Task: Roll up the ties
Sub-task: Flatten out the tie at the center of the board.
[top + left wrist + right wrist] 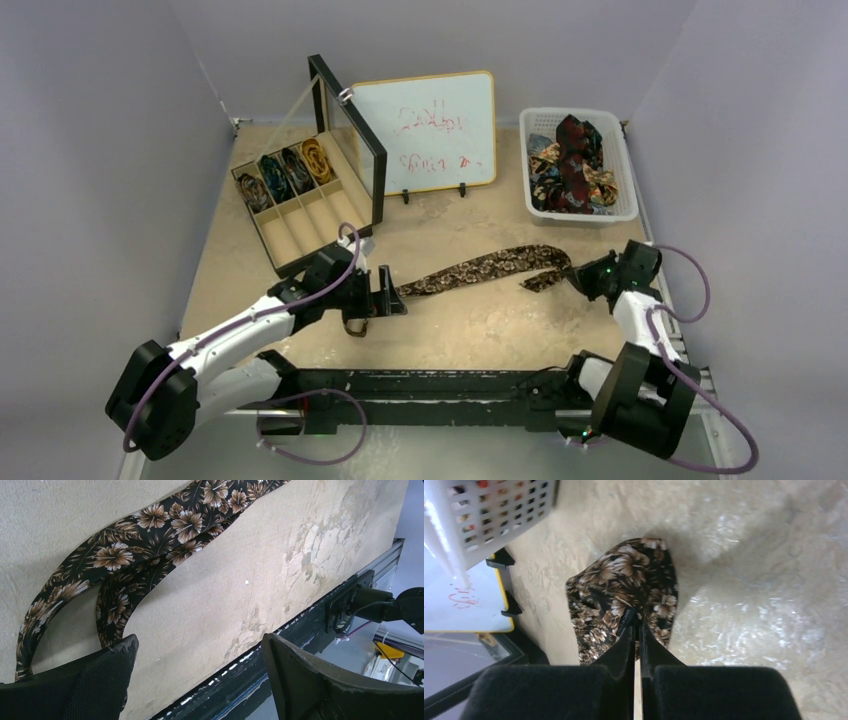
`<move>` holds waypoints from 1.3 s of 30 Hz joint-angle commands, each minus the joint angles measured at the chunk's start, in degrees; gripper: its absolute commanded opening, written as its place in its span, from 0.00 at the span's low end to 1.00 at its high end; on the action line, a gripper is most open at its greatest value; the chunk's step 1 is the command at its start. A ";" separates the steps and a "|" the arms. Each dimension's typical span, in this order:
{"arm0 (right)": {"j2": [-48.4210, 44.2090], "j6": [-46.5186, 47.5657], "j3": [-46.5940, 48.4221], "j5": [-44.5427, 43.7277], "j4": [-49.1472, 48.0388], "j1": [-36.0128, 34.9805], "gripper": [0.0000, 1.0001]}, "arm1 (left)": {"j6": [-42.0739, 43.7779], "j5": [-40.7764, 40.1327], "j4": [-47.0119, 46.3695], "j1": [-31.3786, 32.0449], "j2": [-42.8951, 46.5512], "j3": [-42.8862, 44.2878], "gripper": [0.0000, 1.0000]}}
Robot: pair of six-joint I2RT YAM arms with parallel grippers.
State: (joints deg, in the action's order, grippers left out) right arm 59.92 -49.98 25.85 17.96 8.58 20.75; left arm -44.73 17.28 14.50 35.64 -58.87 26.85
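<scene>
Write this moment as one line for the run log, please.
left gripper: open, by narrow end of brown floral tie | right gripper: shut on its wide end | tie: unrolled, lying on table

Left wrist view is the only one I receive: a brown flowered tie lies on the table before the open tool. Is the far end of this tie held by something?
Observer: Yes. The right tool is shut on the other end of the brown tie.
Operator: Are there more ties to roll?
Observer: A white basket at the far right of the table holds a heap of loose ties.
Operator: And are any rolls finished?
Observer: Four rolls sit side by side at the far end of the open box, far left.
</scene>
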 commanded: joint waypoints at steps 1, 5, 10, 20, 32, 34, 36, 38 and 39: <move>2.95 8.61 -0.55 12.51 -2.54 8.80 0.00 | 2.85 0.02 -0.81 -0.38 -0.19 2.59 0.92; 7.48 15.03 0.99 18.29 -0.35 16.27 0.04 | 4.70 0.21 -0.07 -0.39 -0.09 4.65 0.92; 5.29 15.20 1.40 16.82 -0.09 16.42 0.46 | 5.85 0.52 1.41 -0.36 -0.03 7.01 0.92; -8.64 16.83 7.49 10.14 7.84 14.40 0.62 | 5.68 0.24 3.79 -0.33 1.23 7.81 0.92; -13.16 14.80 10.76 6.95 10.14 -4.32 0.53 | 2.93 1.33 0.78 -0.34 0.42 5.87 0.92; -12.70 11.49 11.16 1.78 7.61 -14.24 0.53 | 1.82 0.78 0.71 -0.38 0.19 5.49 0.92; -12.21 9.42 10.60 -1.22 2.43 -23.70 0.55 | 0.52 -0.36 1.45 -0.35 0.44 5.17 0.92; -9.85 9.33 10.48 -3.54 -3.73 -32.42 0.58 | -1.10 -2.21 2.90 -0.43 1.31 4.77 0.92; -7.53 10.32 11.42 -7.06 -5.11 -38.88 0.60 | -2.01 -3.54 3.96 -0.42 2.03 4.64 0.92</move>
State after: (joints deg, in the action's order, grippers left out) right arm 48.45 -38.09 34.65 19.62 13.21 -4.23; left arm -42.92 17.10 17.34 35.64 -58.48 32.34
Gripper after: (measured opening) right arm 0.571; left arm 0.919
